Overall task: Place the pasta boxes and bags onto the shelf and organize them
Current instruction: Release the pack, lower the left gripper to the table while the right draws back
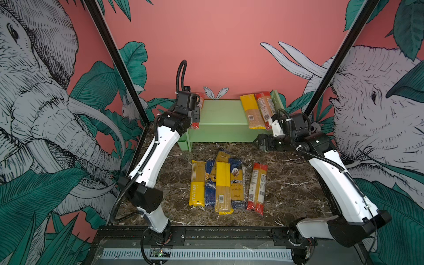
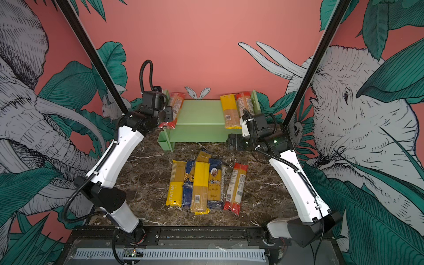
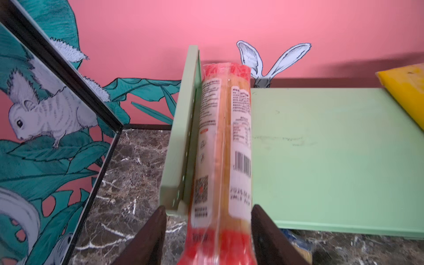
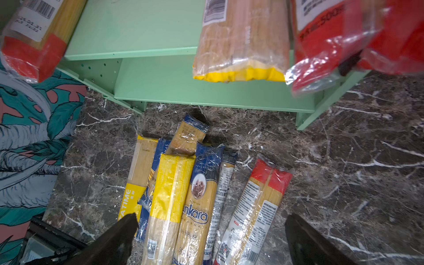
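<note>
The pale green shelf [image 1: 220,112] [image 2: 199,112] stands at the back of the marble table. A red-ended pasta packet [image 3: 220,137] [image 2: 176,105] lies on its top board along the left side panel, its near end overhanging the front edge. My left gripper [image 3: 208,207] [image 1: 195,117] straddles that near end, open, with a gap at one finger. A yellow-half packet [image 1: 251,110] and a red-ended one [image 1: 263,107] lie at the top board's right end. Several more packets [image 1: 220,183] [image 4: 179,195] lie side by side on the table. My right gripper [image 4: 211,220] [image 1: 261,142] hovers open and empty by the shelf's right front.
A small green cup [image 1: 183,143] hangs at the shelf's lower left corner. One red-ended packet [image 1: 258,188] lies slightly apart to the right of the pile. The shelf's lower board [image 4: 206,87] and the middle of its top board [image 3: 321,149] are bare. Patterned walls enclose the table.
</note>
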Controlling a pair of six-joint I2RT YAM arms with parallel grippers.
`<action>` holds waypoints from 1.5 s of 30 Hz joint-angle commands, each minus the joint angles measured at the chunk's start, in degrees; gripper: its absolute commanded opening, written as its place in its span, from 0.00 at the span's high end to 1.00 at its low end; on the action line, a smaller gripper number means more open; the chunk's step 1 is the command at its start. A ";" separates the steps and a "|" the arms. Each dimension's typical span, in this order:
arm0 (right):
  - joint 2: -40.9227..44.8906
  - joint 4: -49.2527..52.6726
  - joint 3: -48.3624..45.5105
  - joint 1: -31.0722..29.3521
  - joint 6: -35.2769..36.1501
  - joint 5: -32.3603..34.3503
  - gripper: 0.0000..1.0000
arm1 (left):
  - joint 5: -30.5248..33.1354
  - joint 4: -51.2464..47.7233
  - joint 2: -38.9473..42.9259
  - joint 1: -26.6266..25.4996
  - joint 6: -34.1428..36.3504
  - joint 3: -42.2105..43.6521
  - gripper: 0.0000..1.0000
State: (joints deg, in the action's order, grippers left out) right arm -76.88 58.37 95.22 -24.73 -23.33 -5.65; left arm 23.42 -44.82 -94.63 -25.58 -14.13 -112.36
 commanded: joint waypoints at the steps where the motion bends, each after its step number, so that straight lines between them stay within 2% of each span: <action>1: 1.61 3.52 1.59 0.24 1.78 5.39 0.01 | 0.15 1.46 6.60 -0.34 -3.29 7.01 0.37; 10: 1.04 1.59 -3.12 0.12 -0.73 1.01 0.01 | -0.71 -0.95 18.19 -1.21 -7.79 25.92 0.36; 14: 1.40 1.53 -4.49 0.14 -0.58 -0.18 0.01 | -5.19 -0.99 22.27 -2.46 -8.92 33.69 0.34; 20: 1.05 2.16 -4.46 0.13 0.50 -0.38 0.01 | -7.50 -2.61 23.09 -8.20 -13.03 41.60 0.33; 25: 0.71 4.63 -3.38 0.53 1.15 3.81 0.01 | -10.84 1.53 23.30 -10.37 -18.39 48.58 0.32; 31: 2.31 8.23 -4.28 3.20 1.13 7.22 0.01 | -8.89 2.15 22.32 -14.16 -20.79 50.47 0.32; 32: 2.83 8.69 -4.85 3.44 1.17 7.47 0.01 | -8.38 2.07 21.98 -16.18 -21.30 50.52 0.32; 45: 10.07 8.43 -15.05 4.25 2.87 4.60 0.01 | -1.89 0.50 17.09 -30.29 -30.91 49.93 0.31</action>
State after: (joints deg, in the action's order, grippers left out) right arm -67.94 66.02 81.08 -20.67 -20.97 -0.16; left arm 18.92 -43.33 -77.28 -53.54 -40.66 -62.39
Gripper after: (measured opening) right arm 0.988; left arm 0.687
